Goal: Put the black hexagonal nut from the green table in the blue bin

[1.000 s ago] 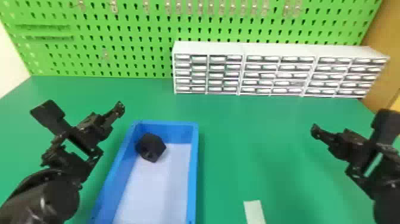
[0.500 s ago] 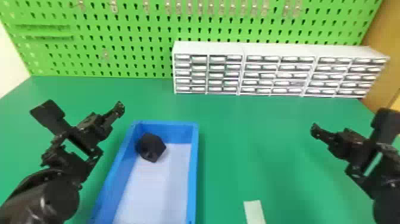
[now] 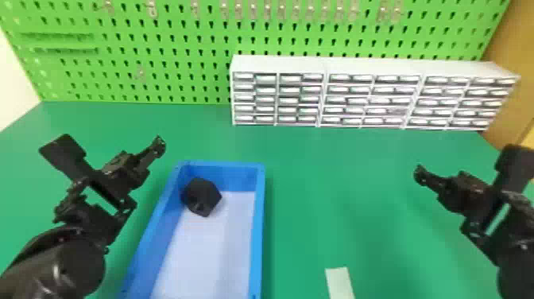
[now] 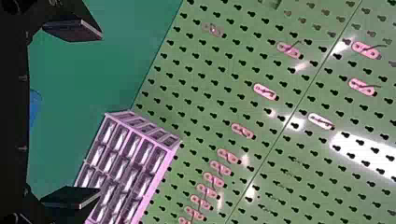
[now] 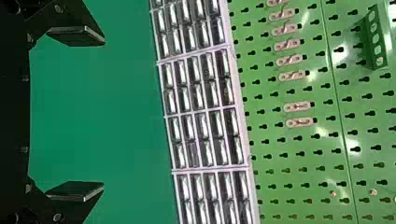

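Note:
In the head view the black hexagonal nut lies inside the blue bin, tilted against its left wall near the far corner. My left gripper is held over the green table to the left of the bin. On the far right, well away from the bin, is my right gripper. In the left wrist view the left gripper stands wide open with nothing between its fingers. The right wrist view has the right gripper likewise wide open, holding nothing.
White drawer cabinets stand along the table's back edge, before a green pegboard with hooks. A pale strip lies on the table at the near edge, right of the bin.

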